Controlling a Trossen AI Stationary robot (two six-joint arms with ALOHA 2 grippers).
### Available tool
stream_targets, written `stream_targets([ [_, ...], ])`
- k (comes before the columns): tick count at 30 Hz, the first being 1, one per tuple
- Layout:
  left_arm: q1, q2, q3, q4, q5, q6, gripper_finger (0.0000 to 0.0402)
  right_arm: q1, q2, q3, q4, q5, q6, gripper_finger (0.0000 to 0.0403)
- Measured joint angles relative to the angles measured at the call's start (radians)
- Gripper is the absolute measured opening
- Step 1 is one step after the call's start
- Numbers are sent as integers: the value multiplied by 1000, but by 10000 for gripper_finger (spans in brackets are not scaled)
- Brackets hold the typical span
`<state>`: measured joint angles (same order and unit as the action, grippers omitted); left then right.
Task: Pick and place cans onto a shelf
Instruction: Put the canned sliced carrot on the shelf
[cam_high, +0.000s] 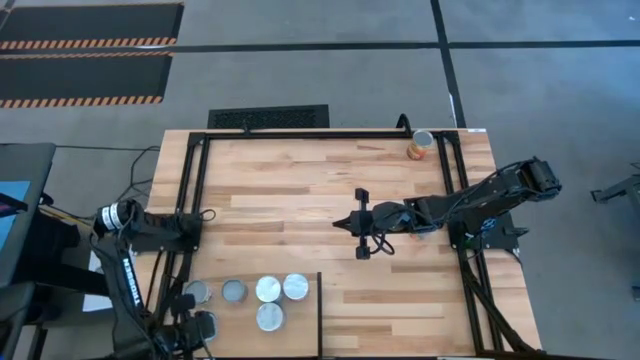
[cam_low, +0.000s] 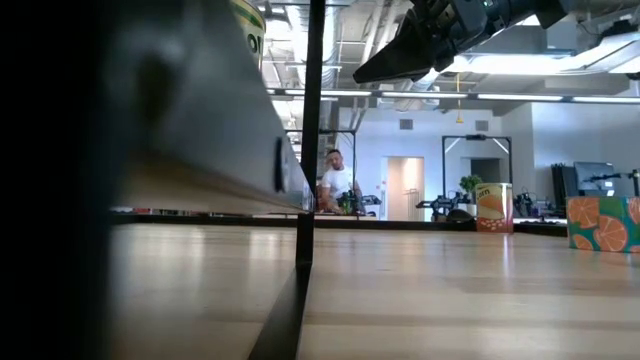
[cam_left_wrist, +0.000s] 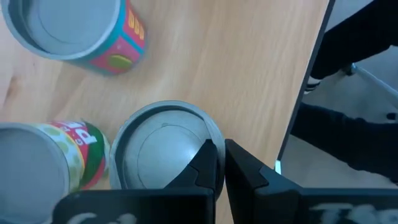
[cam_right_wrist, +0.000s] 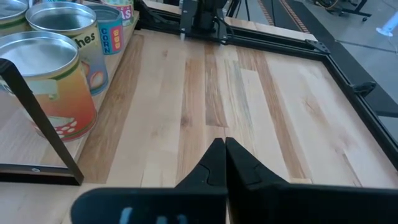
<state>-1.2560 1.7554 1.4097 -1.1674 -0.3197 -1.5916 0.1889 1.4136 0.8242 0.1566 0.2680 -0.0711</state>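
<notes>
From above, six cans are seen grouped on the shelf, one can at the far edge, and the right gripper is held mid-table. Its fingers are pressed together in the right wrist view. In the left wrist view the left gripper is seemingly closed empty beside a grey-topped can.

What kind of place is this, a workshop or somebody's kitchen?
Most likely a robotics lab or open workshop, not a kitchen: striped hazard mats lie on the grey floor, exposed ceiling pipes run overhead, and a person sits among equipment far behind the table.

Six upright cans clustered on pale shelf, another can apart
</notes>
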Motion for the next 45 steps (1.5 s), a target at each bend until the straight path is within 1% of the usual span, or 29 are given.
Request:
stream_targets([
  [2, 3, 0, 0, -1, 10, 1, 0, 0, 0, 0, 0, 0, 0, 6],
  [5, 3, 0, 0, 0, 60, 1, 1, 0, 0, 0, 1, 0, 0, 5],
  [10, 2, -1, 0, 2, 89, -9, 9, 0, 0, 0, 1, 0, 0, 6],
  [23, 3, -1, 0, 4, 106, -5, 16, 0, 0, 0, 1, 0, -5, 6],
  [31, 3, -1, 0, -7, 114, -2, 54, 0, 0, 0, 1, 0, -6, 6],
  [34, 3, -1, 0, -25, 115, -2, 62, -1, 0, 0, 1, 0, -8, 6],
  [42, 3, -1, 0, -57, 117, -1, 64, 0, 0, 0, 1, 0, -7, 6],
  [45, 3, -1, 0, -57, 134, -1, 64, 0, 0, 0, 1, 0, -7, 6],
])
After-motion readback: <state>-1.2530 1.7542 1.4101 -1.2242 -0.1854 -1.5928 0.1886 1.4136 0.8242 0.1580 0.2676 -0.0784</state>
